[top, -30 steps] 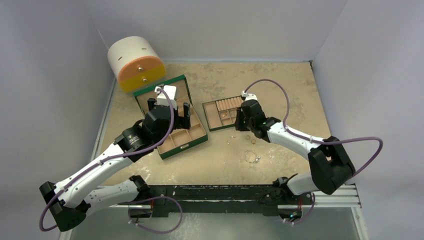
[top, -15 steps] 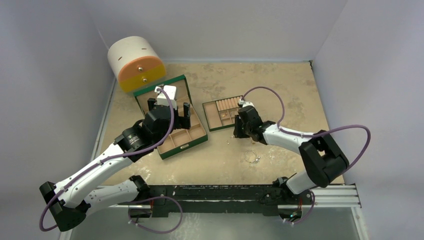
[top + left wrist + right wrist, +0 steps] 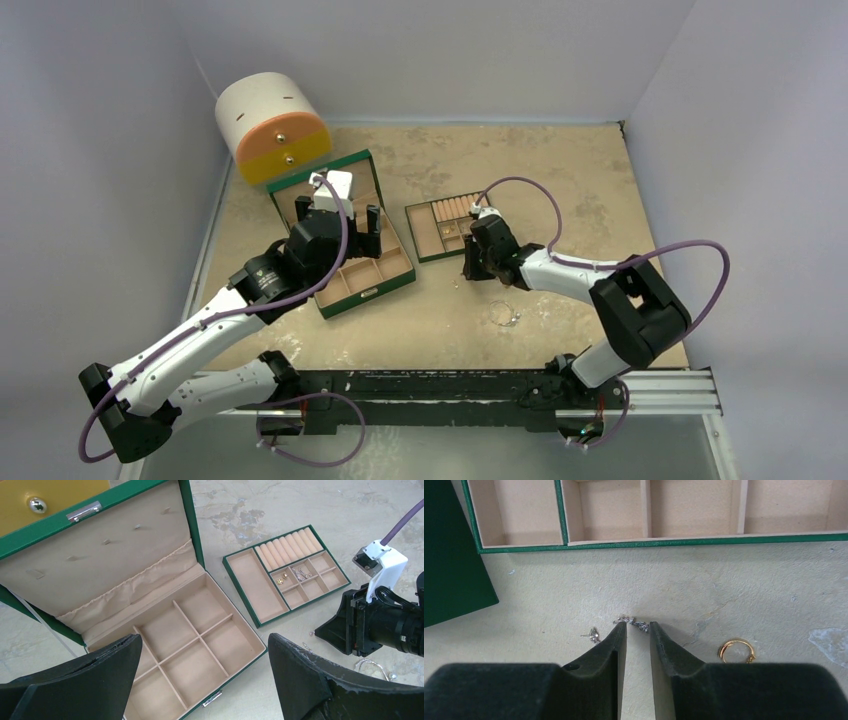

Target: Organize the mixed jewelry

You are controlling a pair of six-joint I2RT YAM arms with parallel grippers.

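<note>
Step in hand: by the look of it, picking one small silver earring (image 3: 633, 622) off the bench (image 3: 724, 590) to carry it to the tray (image 3: 674, 542).
Right claw (image 3: 638, 626): low over the bench, its fingers only narrowly apart and gripping nothing. The earring lies right at the tips, stretched across the gap rather than inside it.
Left claw (image 3: 204, 637): spread wide and empty, hanging over the open green box (image 3: 196, 535), well away from the loose pieces.
Jewelry on the bench: a second earring (image 3: 594, 635) sits at 9 o'clock from the first, just beside the left finger. A gold ring (image 3: 737, 651) lies at 4 o'clock, further off. In the overhead view a thin wire hoop (image 3: 504, 315) lies at 5 o'clock from the right claw, apart from the rest.
Tray: at 12 o'clock from the tips, and the compartments nearest the claw are bare.
How to do it well: the tips likely need to push slightly forward so the earring sits between the pads, with the pads kept flat against the bench before closing. The close should be slow, since so small a piece will probably skid or flick out.
Risk: the left finger may nudge the second earring or drag it along. Whether the grip holds will be hard to judge until the claw lifts.
</note>
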